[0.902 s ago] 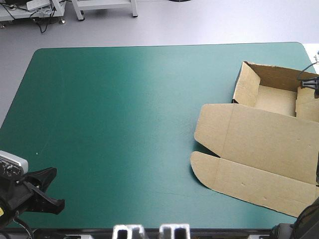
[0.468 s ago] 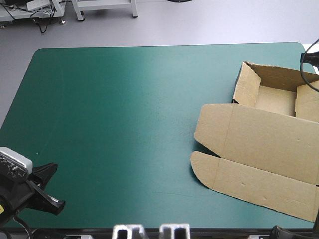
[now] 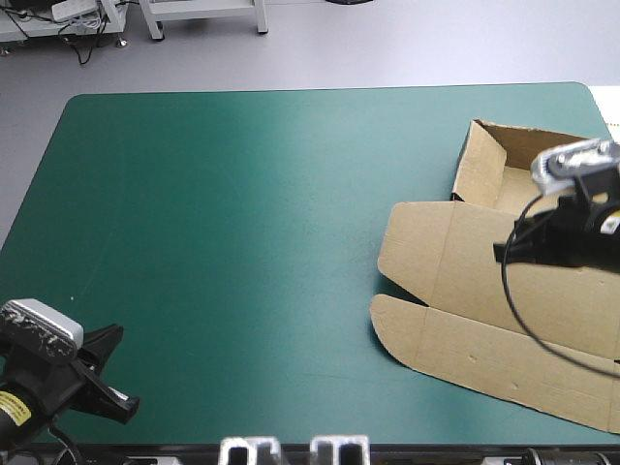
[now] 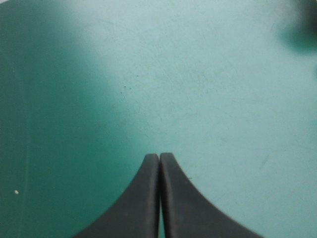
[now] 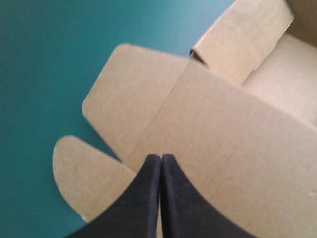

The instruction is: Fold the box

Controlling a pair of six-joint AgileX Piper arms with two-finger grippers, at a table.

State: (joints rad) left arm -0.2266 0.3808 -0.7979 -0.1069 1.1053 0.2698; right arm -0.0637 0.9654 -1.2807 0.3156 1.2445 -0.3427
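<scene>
Box lies at the right side of the table, on the teal-green cover, its right portion running past the picture's edge. Far part forms an open tray with walls raised. Lid lies flat toward the near edge, ending in a front strip with a rounded flap at its left corner.

Right gripper is over the lid, just beside the tray's near wall. In the right wrist view its fingers are pressed together in one point, nothing between them, above the brown board. Contact with the board cannot be determined.

Left gripper is at the table's near left corner, well apart from the box. Its fingers are likewise pressed together, with only bare cover ahead.
</scene>
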